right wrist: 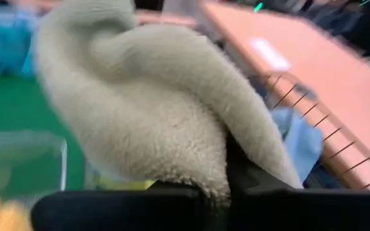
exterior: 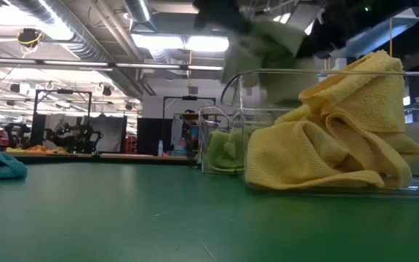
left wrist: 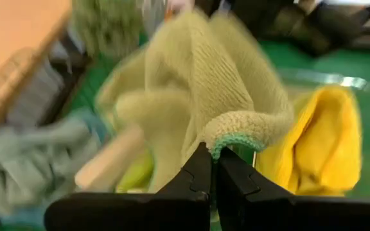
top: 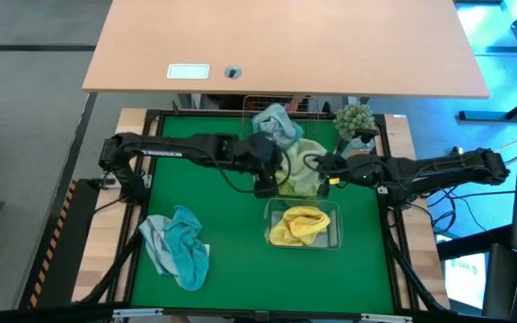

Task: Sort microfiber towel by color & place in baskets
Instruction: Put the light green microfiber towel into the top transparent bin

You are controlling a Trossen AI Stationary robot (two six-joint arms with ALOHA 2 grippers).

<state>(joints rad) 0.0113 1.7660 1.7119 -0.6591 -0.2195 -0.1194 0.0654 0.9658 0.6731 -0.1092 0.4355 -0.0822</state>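
A pale green microfiber towel point(top: 302, 161) hangs between my two grippers above the table's middle; the low view shows it point(exterior: 264, 40) lifted over the tubs. My left gripper point(top: 266, 182) is shut on its left side and my right gripper point(top: 324, 165) is shut on its right side. Beneath it, a clear tub point(exterior: 211, 145) holds green cloth. A nearer clear tub point(top: 333, 235) holds yellow towels point(top: 300, 224). The copper wire basket point(top: 251, 100) at the far edge holds blue towels point(top: 275, 121). A teal and grey towel pile point(top: 178, 247) lies on the mat, near left. My left gripper pinches the green towel between its two fingers at a teal-stitched hem edge point(left wrist: 235, 140), where the cloth is folded over. The towel stands bunched beyond the fingers, lifted clear of the table. My right gripper is shut on a bunched fold of the same towel point(right wrist: 191, 167). The cloth drapes over the fingers and hides the place of contact.
A small potted plant point(top: 355, 121) stands at the far right, close to my right arm. A wooden desk point(top: 285, 40) lies beyond the far edge. Open green mat point(top: 205, 202) lies left of the tubs.
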